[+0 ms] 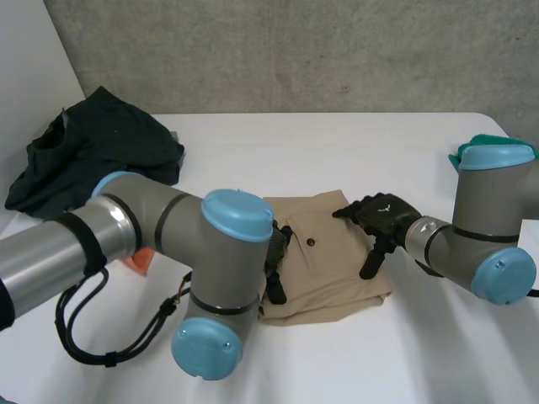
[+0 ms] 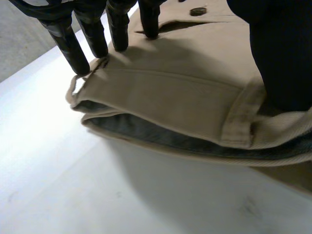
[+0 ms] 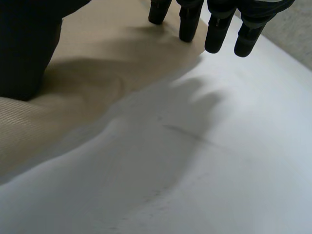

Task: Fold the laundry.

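Item: tan shorts (image 1: 324,269), lying doubled mid-surface (image 1: 337,143); left robot hand (image 2: 80,48) at the waistband edge, right robot hand (image 1: 383,217) at the opposite edge, both straight-fingered, pressing flat, gripping nothing; step judged smoothing; next fold likely needs an edge pinched.

The grey tubular left arm (image 1: 126,227) and right arm (image 1: 493,202) carry black bands and light-blue round caps (image 1: 238,213). The black left robot hand (image 1: 276,284) and right robot hand (image 1: 383,217) have slim round-tipped fingers (image 2: 73,48).

Both arms bend inward. The left hand (image 2: 68,45) and right hand (image 1: 384,215) point straight fingers downward (thumbs spread apart).
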`<action>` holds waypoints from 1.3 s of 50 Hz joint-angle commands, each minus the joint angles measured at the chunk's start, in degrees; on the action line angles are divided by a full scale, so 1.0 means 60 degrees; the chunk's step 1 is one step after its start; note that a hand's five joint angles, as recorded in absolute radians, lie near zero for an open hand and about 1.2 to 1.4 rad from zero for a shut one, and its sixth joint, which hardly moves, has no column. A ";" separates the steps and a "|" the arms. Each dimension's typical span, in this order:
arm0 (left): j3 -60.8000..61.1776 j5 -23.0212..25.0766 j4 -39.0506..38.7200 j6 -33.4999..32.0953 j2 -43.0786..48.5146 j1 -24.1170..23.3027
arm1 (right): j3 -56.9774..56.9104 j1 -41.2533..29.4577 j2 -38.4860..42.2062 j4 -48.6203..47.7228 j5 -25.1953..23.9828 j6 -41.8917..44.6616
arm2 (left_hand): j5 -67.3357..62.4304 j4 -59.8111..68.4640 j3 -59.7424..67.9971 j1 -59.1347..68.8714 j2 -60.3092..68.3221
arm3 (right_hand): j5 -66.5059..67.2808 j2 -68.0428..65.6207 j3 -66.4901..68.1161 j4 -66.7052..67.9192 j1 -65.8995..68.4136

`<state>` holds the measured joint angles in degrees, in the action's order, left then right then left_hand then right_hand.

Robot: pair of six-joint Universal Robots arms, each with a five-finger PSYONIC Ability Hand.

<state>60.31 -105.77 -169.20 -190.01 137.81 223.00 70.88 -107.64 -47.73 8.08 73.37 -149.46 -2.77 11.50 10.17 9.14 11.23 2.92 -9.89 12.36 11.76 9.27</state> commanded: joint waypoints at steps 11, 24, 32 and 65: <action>0.0538 0.1028 -0.0760 0.0027 -0.3675 0.0216 | 0.4180 -0.0458 -0.4202 -0.3352 0.0004 0.0330 | 0.0462 -0.0251 -0.0029 0.0144 -0.0205 | -0.0487 -0.0018 -0.0394 -0.0294 0.0121; 0.0802 0.4445 -0.0453 0.0203 -0.3926 0.1769 | 0.8180 -0.0575 -0.4351 -0.6513 -0.1812 0.0506 | 0.0342 -0.0131 0.0091 0.0263 -0.0085 | -0.0487 -0.0018 -0.0394 -0.0294 0.0121; 0.0817 0.4475 -0.0453 0.0350 -0.3867 0.1696 | 0.7700 -0.0692 -0.2930 -0.7835 -0.1506 0.0710 | 0.0342 -0.0131 0.0091 0.0264 -0.0085 | -0.0168 -0.0337 -0.0075 0.0025 0.0440; 0.1154 0.4504 -0.0468 0.0393 -0.3853 0.1549 | 0.4887 -0.1219 -0.1157 -0.7866 -0.1315 0.0858 | 0.0314 -0.0103 0.0119 0.0292 -0.0057 | 0.4653 -0.5157 0.4745 0.4845 0.5260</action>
<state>66.52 -78.82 -171.93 -187.65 114.72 232.28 103.34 -114.39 -57.26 -39.15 65.40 -144.42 -2.75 11.50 10.17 9.26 11.23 19.33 -32.00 32.18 32.31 32.33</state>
